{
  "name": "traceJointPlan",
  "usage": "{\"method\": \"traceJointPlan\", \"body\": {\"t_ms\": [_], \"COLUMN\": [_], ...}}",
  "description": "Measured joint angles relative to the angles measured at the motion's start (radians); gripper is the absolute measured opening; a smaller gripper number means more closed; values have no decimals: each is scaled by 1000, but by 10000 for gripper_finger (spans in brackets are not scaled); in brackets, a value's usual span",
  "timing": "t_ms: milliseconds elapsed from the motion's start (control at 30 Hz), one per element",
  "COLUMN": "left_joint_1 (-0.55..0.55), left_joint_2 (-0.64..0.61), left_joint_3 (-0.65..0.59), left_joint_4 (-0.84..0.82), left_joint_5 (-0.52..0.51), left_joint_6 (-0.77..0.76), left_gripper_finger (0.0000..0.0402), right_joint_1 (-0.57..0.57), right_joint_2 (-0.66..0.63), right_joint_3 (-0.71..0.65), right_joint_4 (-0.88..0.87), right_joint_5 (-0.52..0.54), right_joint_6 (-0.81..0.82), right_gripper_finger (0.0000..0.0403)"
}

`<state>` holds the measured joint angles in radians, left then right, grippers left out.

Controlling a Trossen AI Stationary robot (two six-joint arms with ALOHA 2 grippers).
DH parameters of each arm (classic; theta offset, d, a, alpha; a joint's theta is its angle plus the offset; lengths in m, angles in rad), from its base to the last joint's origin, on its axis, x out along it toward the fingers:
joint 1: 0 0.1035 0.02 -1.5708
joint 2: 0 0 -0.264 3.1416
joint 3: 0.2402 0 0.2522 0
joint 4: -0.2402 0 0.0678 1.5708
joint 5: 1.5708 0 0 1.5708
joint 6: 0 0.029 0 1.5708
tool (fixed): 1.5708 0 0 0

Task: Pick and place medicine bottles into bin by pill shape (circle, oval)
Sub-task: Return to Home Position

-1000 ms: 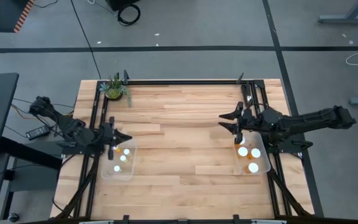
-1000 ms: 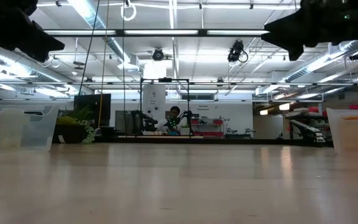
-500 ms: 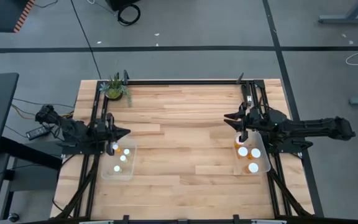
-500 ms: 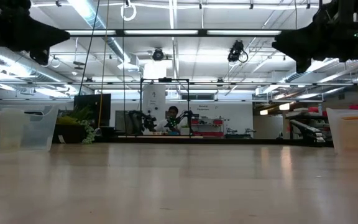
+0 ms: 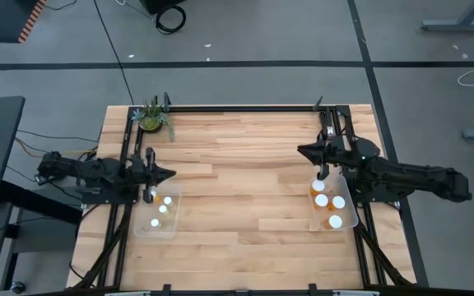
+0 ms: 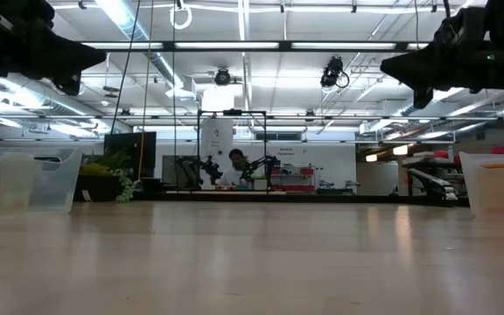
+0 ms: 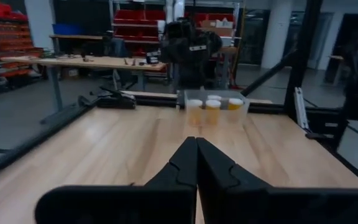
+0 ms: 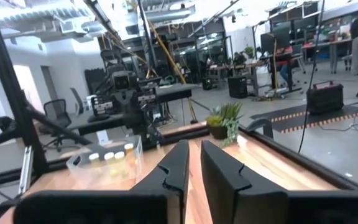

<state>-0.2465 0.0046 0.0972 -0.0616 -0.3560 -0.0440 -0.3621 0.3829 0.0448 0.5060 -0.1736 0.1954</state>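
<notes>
Two grippers, and neither holds anything. The left gripper [image 7: 196,146] has its fingers pressed flat together. It hangs over the far edge of the left bin [image 5: 172,231], on the left side of the table [image 5: 245,189], and points toward the middle. The right gripper [image 8: 194,149] is all but closed, with only a thin slit between its fingers and nothing in it. It hangs just past the far end of the right bin [image 5: 353,224] and points left across the wood.

The medicine bottles [image 5: 163,209] all appear to be binned. About four pale ones with white caps stand in the left bin. Four amber bottles [image 5: 334,220] with white caps stand in the right bin. The high view shows none on the open wood. A potted plant [image 5: 152,117] sits at the far left corner, well apart from both bins.

The bottles look like light, rigid plastic with smooth round sides. They are probably easy to tip or to let slip from a loose pinch. The likely best hold is across the body just under the cap, squeezed gently from above. Sorting seems finished, so no further grasp looks necessary.

No writing can be read. Any labels on the bottles are too small to make out, and the signs in the room beyond are blurred.
</notes>
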Motion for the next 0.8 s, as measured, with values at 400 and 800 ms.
{"method": "traceJointPlan", "body": {"t_ms": [400, 800], "left_joint_1": [-2, -1], "left_joint_2": [15, 14], "left_joint_3": [-86, -89], "left_joint_4": [122, 139], "left_joint_5": [22, 2], "left_joint_6": [24, -51], "left_gripper_finger": [4, 21], "right_joint_1": [4, 4], "right_joint_2": [1, 1], "right_joint_3": [-38, -38], "right_joint_4": [18, 13], "right_joint_5": [13, 159], "right_joint_6": [-12, 12], "right_gripper_finger": [46, 46]}}
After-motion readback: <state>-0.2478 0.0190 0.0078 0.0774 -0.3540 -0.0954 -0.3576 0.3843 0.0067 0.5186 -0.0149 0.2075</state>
